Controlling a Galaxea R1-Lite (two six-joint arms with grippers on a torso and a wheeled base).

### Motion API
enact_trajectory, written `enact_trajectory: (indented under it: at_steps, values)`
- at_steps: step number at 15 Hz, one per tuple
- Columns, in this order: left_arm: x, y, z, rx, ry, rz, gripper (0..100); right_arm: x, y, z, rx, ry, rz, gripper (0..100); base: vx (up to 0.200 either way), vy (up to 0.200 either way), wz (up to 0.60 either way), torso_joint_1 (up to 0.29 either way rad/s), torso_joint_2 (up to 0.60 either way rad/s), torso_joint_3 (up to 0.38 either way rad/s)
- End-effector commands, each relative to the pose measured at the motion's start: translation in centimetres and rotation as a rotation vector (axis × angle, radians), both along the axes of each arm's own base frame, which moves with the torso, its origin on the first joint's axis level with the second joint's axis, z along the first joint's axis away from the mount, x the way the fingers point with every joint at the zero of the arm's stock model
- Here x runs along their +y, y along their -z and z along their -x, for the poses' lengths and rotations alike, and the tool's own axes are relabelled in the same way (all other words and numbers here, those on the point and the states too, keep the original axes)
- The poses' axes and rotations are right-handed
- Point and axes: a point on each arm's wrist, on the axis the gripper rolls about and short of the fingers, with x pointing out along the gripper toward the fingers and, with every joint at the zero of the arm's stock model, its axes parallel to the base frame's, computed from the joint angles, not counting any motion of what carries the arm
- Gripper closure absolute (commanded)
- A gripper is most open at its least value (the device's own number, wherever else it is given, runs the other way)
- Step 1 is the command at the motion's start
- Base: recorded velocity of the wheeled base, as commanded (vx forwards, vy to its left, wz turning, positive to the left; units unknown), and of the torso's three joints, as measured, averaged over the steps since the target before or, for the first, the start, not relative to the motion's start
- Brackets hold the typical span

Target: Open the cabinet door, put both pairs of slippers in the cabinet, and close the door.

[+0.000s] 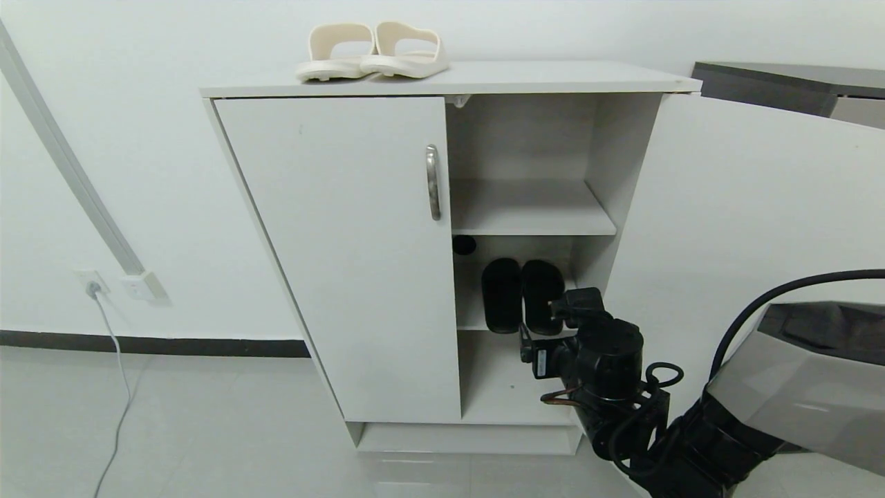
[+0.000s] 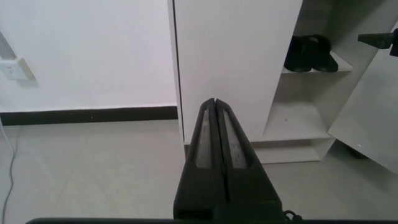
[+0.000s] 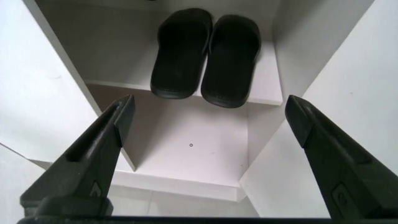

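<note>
Two pairs of slippers sit apart: the black slippers (image 1: 522, 296) lie side by side on the middle shelf (image 3: 267, 81) inside the white cabinet (image 1: 525, 76), their ends overhanging the shelf's front edge a little, while the cream slippers (image 1: 373, 52) rest on the cabinet's top near its left front edge. The right door (image 1: 747, 207) stands swung wide open, showing a bare upper shelf (image 1: 532, 207) and the bottom compartment (image 1: 498, 387). The left door (image 1: 339, 256) is shut, its metal handle (image 1: 433, 182) upright along the inner edge. The right gripper (image 3: 208, 102) hangs just in front of the black slippers at the opening, its fingers (image 3: 106, 149) spread wide with nothing between them and not touching the pair. The left gripper (image 2: 214, 106) is low over the grey floor (image 1: 207, 429), well apart from the cabinet and pointing toward the shut door, fingers pressed together and holding nothing.
</note>
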Motion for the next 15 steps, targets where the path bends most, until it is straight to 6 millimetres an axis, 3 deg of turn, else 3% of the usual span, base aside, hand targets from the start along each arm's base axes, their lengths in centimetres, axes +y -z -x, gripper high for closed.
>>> enact_trajectory:
  at_steps: [1, 15]
  values:
    - [0.0, 0.0, -0.01, 0.001, 0.0, 0.0, 100, 0.02, 0.08, 0.0, 0.001, 0.0, 0.0, 0, 0.0, 0.2, 0.0, -0.007, 0.0, 0.007]
    - [0.0, 0.0, -0.01, 0.001, 0.0, 0.001, 100, -0.98, 0.58, 0.12, 0.003, 0.008, 0.014, 0, 0.0, 0.2, 0.0, 0.003, 0.0, 0.002]
